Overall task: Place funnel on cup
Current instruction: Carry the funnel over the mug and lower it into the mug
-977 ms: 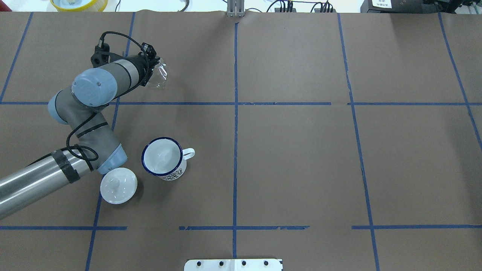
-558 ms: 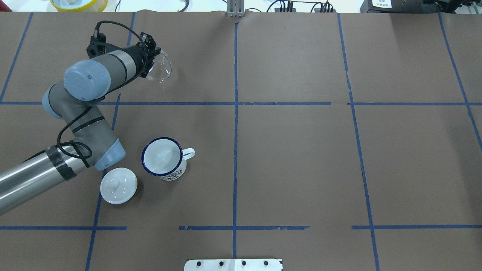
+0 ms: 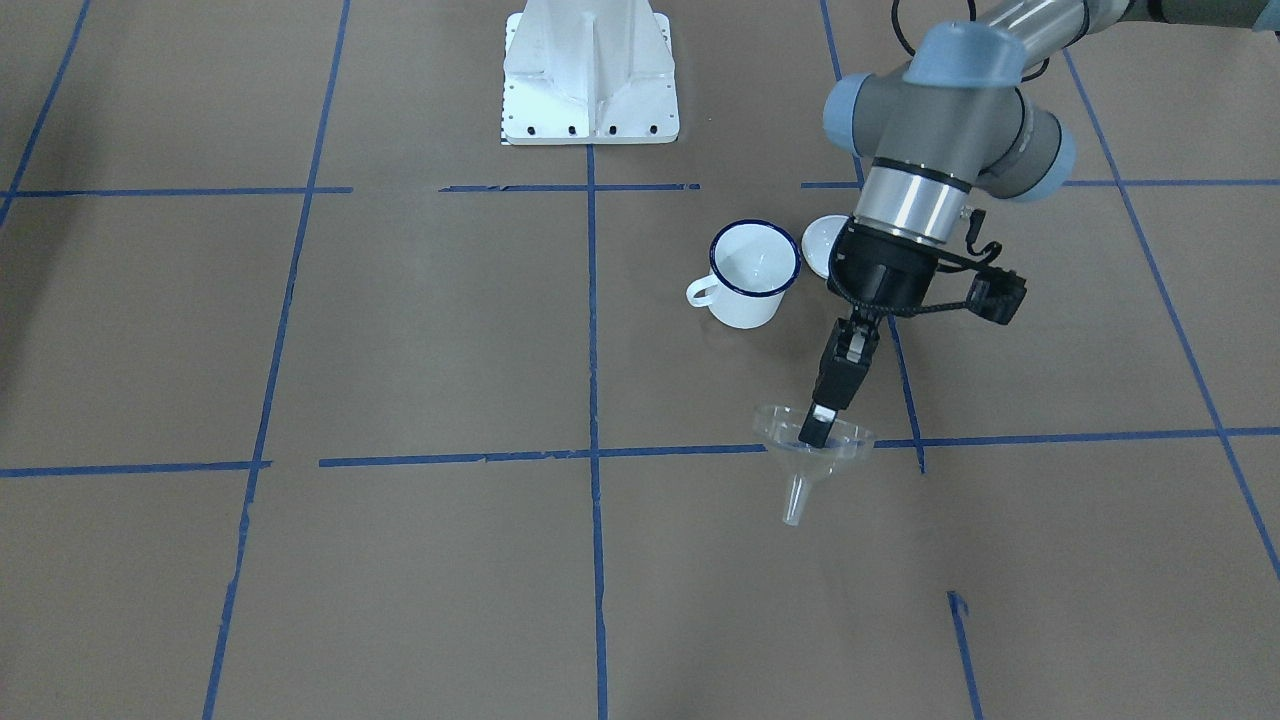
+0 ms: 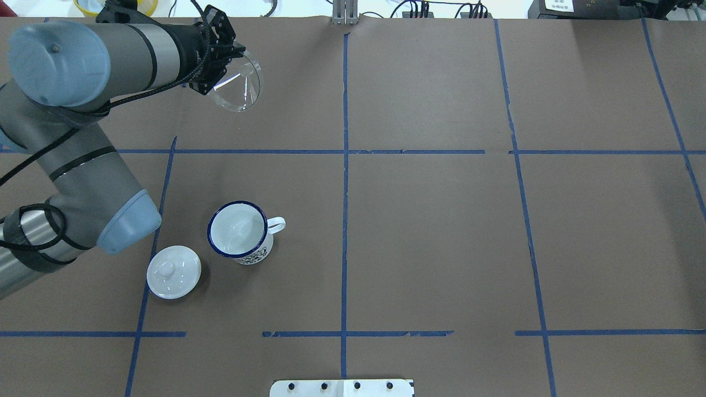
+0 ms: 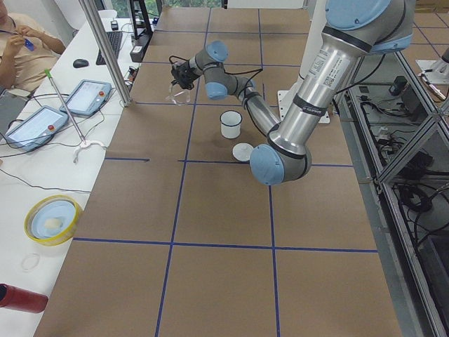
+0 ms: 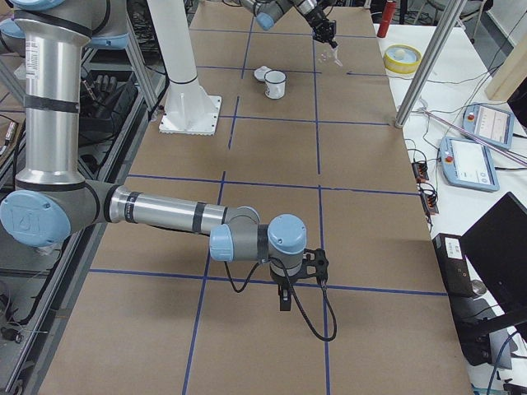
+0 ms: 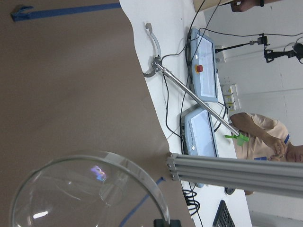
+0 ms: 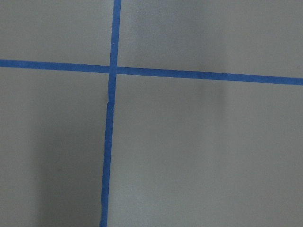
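My left gripper [image 3: 815,430] is shut on the rim of the clear funnel [image 3: 812,455] and holds it in the air, spout down, over the far left part of the table. In the overhead view the gripper [image 4: 219,74] and funnel [image 4: 236,82] are well beyond the cup. The funnel's rim fills the lower left of the left wrist view [image 7: 90,189]. The white cup with a blue rim [image 4: 238,229] [image 3: 752,272] stands upright and empty. My right gripper [image 6: 284,300] hangs low over the table far to the right; I cannot tell whether it is open.
A round white knobbed lid [image 4: 174,271] lies just left of the cup. The white robot base plate [image 3: 588,75] is at the near edge. A yellow bowl [image 5: 52,219], tablets [image 5: 84,98] and a metal post [image 5: 105,53] stand beyond the far edge.
My left arm has risen and carried the funnel up and slightly farther away and right; it looks larger in the overhead view. Cup and lid have not moved.
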### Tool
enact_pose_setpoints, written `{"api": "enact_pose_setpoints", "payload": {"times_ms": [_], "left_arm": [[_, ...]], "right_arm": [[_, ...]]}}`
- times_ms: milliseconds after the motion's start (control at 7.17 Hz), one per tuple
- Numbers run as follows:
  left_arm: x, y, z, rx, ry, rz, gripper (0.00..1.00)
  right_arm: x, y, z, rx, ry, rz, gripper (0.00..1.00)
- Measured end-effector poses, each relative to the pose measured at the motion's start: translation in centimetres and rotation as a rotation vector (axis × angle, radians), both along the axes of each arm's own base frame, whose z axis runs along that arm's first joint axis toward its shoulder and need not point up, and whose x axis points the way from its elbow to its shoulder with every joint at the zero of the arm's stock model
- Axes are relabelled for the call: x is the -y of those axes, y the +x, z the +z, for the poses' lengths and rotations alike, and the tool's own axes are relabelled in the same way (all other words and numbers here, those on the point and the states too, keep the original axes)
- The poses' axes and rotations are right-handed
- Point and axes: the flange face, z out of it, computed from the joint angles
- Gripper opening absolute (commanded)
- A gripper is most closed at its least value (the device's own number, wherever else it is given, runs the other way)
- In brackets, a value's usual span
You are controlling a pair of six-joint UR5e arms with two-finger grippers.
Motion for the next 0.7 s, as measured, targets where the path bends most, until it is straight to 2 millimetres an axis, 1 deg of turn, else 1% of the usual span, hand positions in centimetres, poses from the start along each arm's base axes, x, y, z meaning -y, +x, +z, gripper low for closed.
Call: {"api": "enact_pose_setpoints", "payload": {"times_ms": [279,419,558,698], "left_arm": [[-4.3,-2.2,-3.6,0.165,-0.047,0.191,0.0],[-5.5,-2.4,-5.1,0.267,-0.074,0.292,0.0],[-6.2,-2.2,-6.3,0.362,-0.089,0.405,0.0],[-6.8,-1.2,-6.2,0.445,-0.09,0.529,0.0]], "right_arm": [[0.0,0.0,0.0,0.0,0.0,0.0,1.0],[0.0,0.0,0.0,0.0,0.0,0.0,1.0],[0.0,0.0,0.0,0.0,0.0,0.0,1.0],[0.0,0.0,0.0,0.0,0.001,0.0,1.0]]}}
